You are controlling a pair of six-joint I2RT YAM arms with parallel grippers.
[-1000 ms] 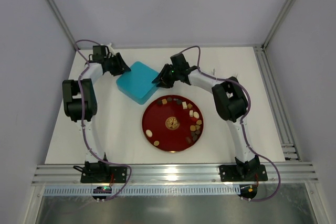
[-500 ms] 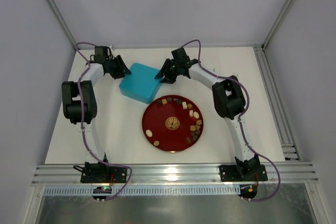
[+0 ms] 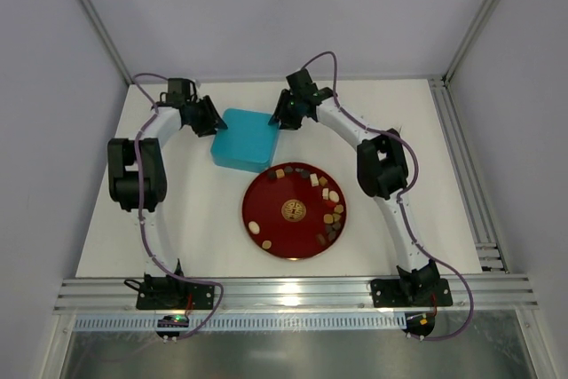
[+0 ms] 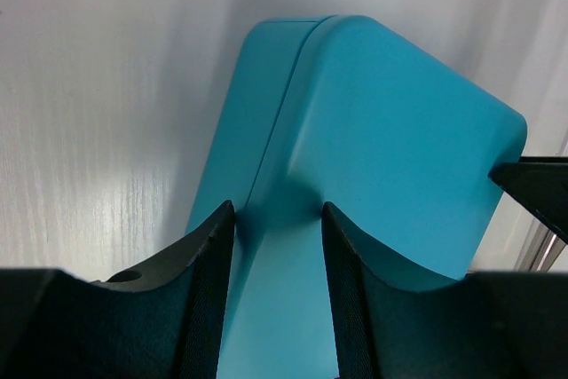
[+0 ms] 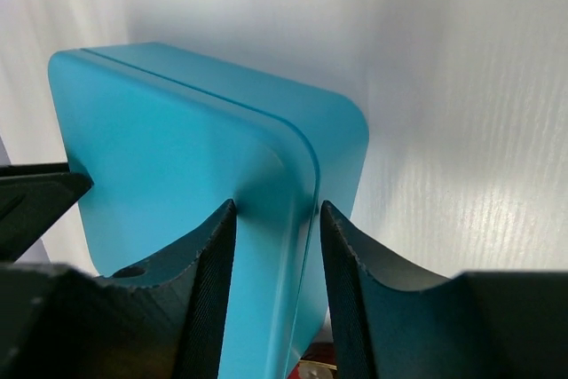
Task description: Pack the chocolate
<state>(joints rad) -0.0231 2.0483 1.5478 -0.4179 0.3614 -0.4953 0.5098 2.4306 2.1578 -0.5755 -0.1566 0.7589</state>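
In the overhead view the box [image 3: 244, 139] is just up and left of centre, and the plate [image 3: 275, 194] lies on the table [image 3: 195, 219] close below it. The chocolate pieces [image 3: 332, 210] lie on the plate, mostly along its top and right rim. The left gripper [image 3: 216, 123] straddles the box's left edge, the right gripper [image 3: 278, 122] its upper right corner.

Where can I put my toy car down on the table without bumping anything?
Two bare patches on the table: one between the left arm and the red plate, one from the right arm to the table's right edge. Crowded: the far middle, where the left gripper and right gripper hold the teal box, just behind the plate.
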